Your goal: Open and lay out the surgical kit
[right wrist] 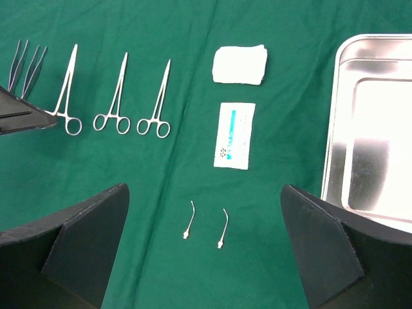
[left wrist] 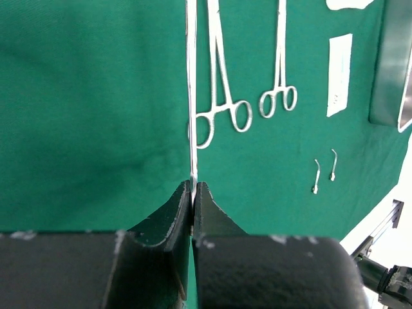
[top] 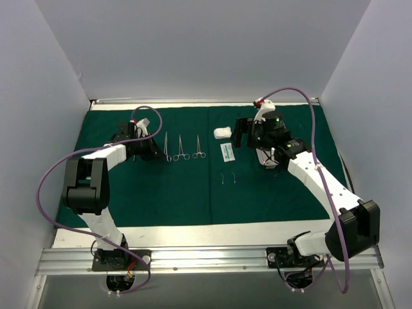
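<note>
Dark green drape (top: pixel 161 199) is spread flat over the table (top: pixel 193 235) and fills the middle of the top view. Kit is laid out on it.

Left gripper (left wrist: pixel 194 187), left of centre in the top view, is clenched on a thin silver instrument (left wrist: pixel 191 96). It is seen edge-on and runs straight up the frame from the fingertips; exact type can't be told from this angle. Just right of it, two ring-handled instruments (right wrist: pixel 118 90) lie flat side by side, tips toward the top of the frame, not touching each other. Two tweezers (right wrist: pixel 37 64) sit in the upper left corner of the right wrist view, beside the left gripper.

Right gripper (right wrist: pixel 205 190) is released, jaws spread wide with nothing between them, at upper right in the top view.

- White gauze wad (right wrist: pixel 240 64): upper centre of the right wrist view, on the drape.
- White-green packet (right wrist: pixel 234 135): just below the gauze, apart from it.
- Two small curved metal tips (right wrist: pixel 188 222): lower centre, side by side, not touching.
- Steel tray (right wrist: pixel 344 96): right edge of the frame, flat on the drape, nothing seen in the part that shows. Mostly hidden under the right arm in the top view.
</note>
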